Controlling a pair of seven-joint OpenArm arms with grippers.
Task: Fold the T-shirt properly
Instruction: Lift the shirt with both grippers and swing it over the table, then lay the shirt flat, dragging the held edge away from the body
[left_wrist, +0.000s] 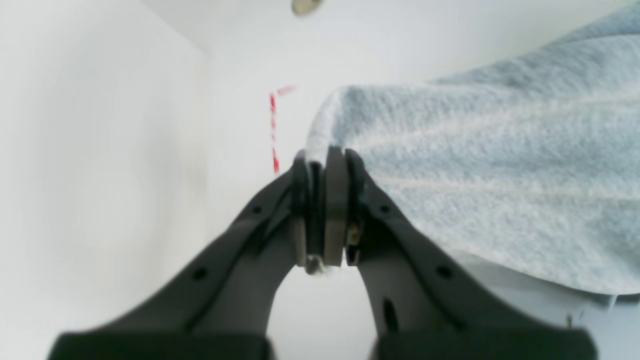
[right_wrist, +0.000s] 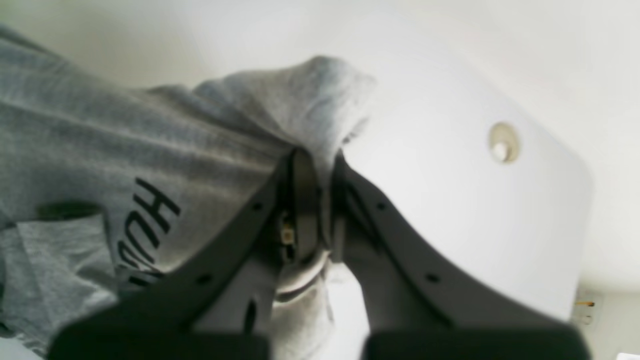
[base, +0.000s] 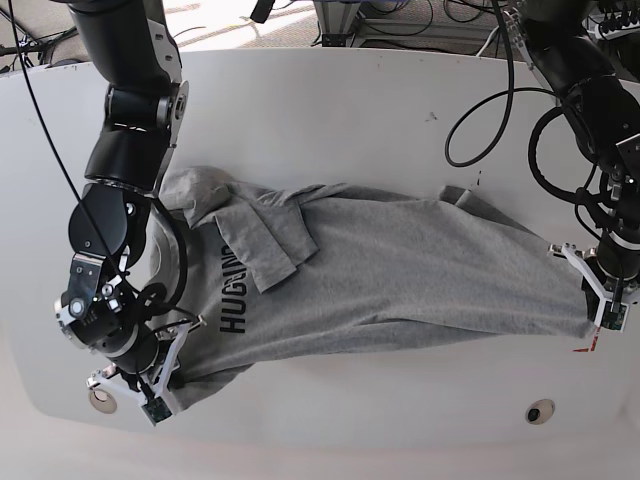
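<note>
With the right gripper (base: 165, 385) and left gripper (base: 598, 300) each having jaws pinched tight on an edge of the T-shirt (base: 400, 270), which is held up over the tabletop (base: 330, 100), lifting both together should keep the cloth taut and wrinkle-free.

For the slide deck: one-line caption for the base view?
Both arms pinch a grey cotton T-shirt with black lettering: right gripper and left gripper at opposite ends, over a white table.

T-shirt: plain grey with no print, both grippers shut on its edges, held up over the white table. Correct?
Not plain. The T-shirt carries black lettering near the right gripper, shown in the base and right wrist views. The rest holds: left gripper and right gripper both shut on its edges, held up over the white table.
</note>
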